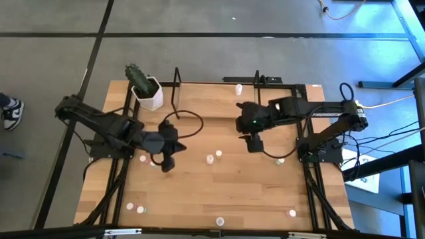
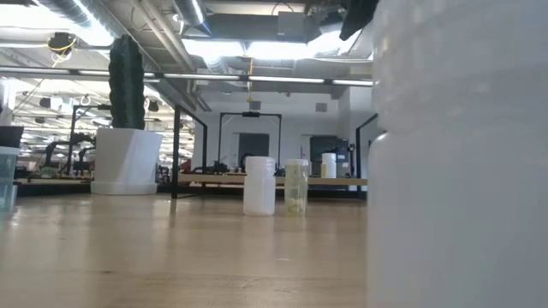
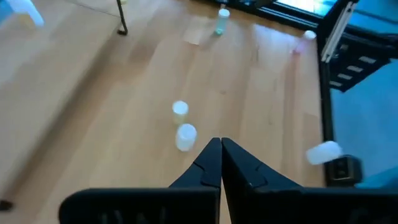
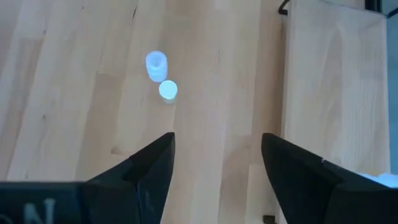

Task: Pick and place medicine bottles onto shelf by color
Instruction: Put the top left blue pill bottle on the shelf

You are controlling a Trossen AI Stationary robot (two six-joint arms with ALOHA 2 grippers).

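Several tiny whitish medicine bottles stand scattered on the wooden table. Two stand close together at mid-table (image 1: 214, 156). They show ahead of my left gripper (image 3: 182, 124) and beyond my right gripper (image 4: 161, 78). My left gripper (image 1: 166, 159) is shut and empty, left of that pair. Its fingertips meet in the left wrist view (image 3: 221, 146). My right gripper (image 1: 254, 143) hovers open and empty, right of the pair, with its fingers wide apart (image 4: 217, 155). The black wire shelf (image 1: 176, 86) stands at the far edge, with one bottle (image 1: 239, 87) on it.
A white cactus pot (image 1: 147, 93) stands at the far left. More bottles stand near the front edge (image 1: 135, 208) (image 1: 220, 221) (image 1: 292, 213), and one near the right rail (image 1: 280, 160). A paler wooden board (image 4: 329, 81) lies beside my right gripper. One bottle (image 2: 454, 154) fills the low view's right.
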